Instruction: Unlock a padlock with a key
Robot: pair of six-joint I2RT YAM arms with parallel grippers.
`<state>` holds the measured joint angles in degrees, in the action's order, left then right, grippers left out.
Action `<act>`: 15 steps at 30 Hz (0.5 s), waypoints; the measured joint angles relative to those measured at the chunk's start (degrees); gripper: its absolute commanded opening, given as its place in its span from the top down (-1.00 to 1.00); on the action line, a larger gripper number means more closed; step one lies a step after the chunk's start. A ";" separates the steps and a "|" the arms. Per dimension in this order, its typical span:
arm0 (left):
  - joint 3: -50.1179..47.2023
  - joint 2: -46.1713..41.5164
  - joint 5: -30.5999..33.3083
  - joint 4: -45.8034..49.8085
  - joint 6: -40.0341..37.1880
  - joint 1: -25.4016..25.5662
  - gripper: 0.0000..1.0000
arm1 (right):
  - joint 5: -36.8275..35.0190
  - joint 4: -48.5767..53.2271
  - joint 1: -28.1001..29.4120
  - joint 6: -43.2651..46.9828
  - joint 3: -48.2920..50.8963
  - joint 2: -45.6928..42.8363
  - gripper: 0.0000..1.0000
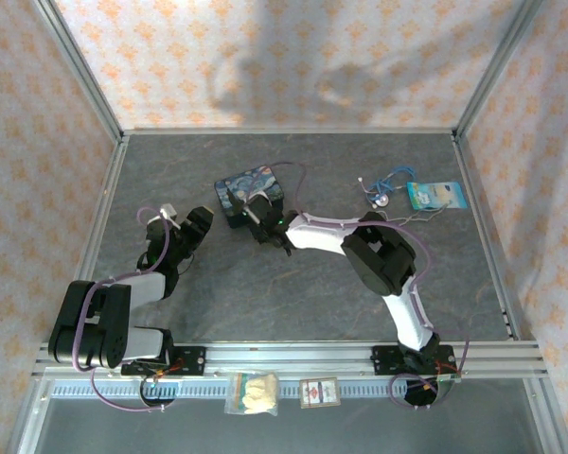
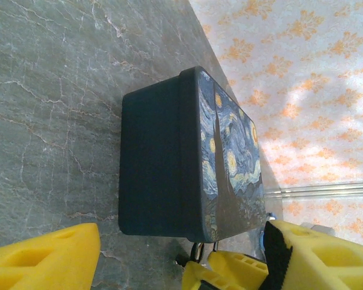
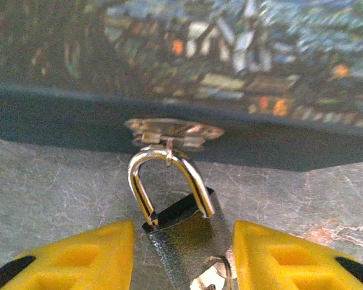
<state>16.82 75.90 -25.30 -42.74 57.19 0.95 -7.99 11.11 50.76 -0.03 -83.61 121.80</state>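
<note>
Grey marble worktop (image 1: 265, 303): tiny dark silver-shackled padlock (image 3: 187, 241) hangs mid-frame off starry blue tin (image 3: 181, 60). Right tool (image 3: 181, 232) gapes astride it, left tool (image 2: 184, 241) gapes idle. Shackle looks popped; unhook next.

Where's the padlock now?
Right wrist view: the padlock is hooked through the hasp on the blue tin, its body between the fingers of the right gripper.
</note>
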 measured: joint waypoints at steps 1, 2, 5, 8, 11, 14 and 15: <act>0.00 0.00 0.00 -0.02 0.00 0.00 -0.43 | -0.22 -0.04 0.11 0.50 0.02 0.35 0.11; 0.00 0.00 0.00 -0.02 0.00 0.00 -0.43 | -0.68 -0.15 0.26 1.14 0.04 0.66 0.11; 0.00 -0.02 0.00 0.00 0.00 0.00 -0.43 | -2.05 -1.11 0.48 2.97 0.48 1.11 0.18; 0.00 -0.13 0.00 0.02 -0.02 0.00 -0.43 | -3.23 -2.21 0.48 4.98 1.05 1.33 0.38; 0.00 -0.48 0.02 0.02 -0.02 0.00 -0.43 | -4.63 -4.72 0.48 7.30 1.81 1.29 0.71; 0.00 -0.57 0.02 0.02 -0.02 0.00 -0.43 | -5.55 -7.58 0.57 10.32 3.15 0.57 0.97; 0.00 -0.57 0.02 0.02 -0.04 0.00 -0.43 | -5.40 -8.02 0.46 11.32 3.61 0.20 1.00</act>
<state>16.82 75.33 -25.28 -42.72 57.14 0.95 -13.39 3.09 51.22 11.29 -80.01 121.99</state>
